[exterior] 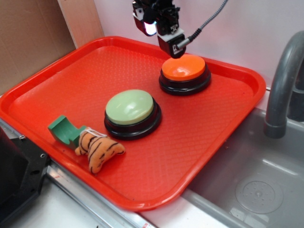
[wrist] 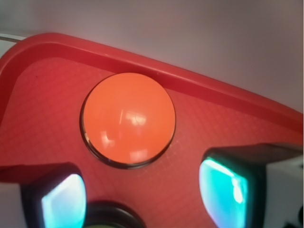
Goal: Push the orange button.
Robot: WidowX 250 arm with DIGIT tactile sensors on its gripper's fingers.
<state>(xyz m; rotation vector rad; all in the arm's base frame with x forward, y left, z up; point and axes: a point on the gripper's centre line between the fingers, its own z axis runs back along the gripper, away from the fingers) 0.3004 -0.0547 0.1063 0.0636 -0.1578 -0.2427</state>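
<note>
Landmark: orange button [exterior: 184, 69]. Air directly over its dome is taken by the gripper [exterior: 164, 35] and its cable. Tray rim [exterior: 247, 71] runs close behind the button. Green button [exterior: 130, 108] stands near its front-left; bare tray floor between them. Faucet [exterior: 285, 80] rises well right, off-tray.

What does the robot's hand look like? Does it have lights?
The gripper is black and boxy with red patches, a white panel, and a grey cable curling off behind. Its fingertips glow bright turquoise inside dark, rounded frames.
</note>
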